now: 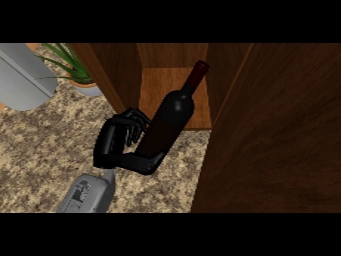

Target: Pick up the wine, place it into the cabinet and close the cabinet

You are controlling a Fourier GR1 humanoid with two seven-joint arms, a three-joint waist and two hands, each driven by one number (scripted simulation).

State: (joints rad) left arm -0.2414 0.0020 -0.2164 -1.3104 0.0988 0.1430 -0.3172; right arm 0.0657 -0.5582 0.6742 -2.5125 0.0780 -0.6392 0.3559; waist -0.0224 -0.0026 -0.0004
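Head view looks steeply down on a speckled stone bench (40, 160) with a dark wooden cabinet (165, 65) at its far side. One black hand (121, 142) on a grey forearm (88, 195) comes up from the lower edge; which arm it belongs to cannot be told for sure, though it appears to be the left. Its fingers (132, 122) and thumb curl round the lower body of the wine (169, 117), a dark bottle with a deep red neck. The bottle tilts, its neck leaning up and to the right, into the cabinet opening above the lighter wooden shelf (174, 95). The open cabinet door (284, 135) fills the right side. At upper left sit a potted plant (77, 70) and a pale grey rounded object (14, 75).
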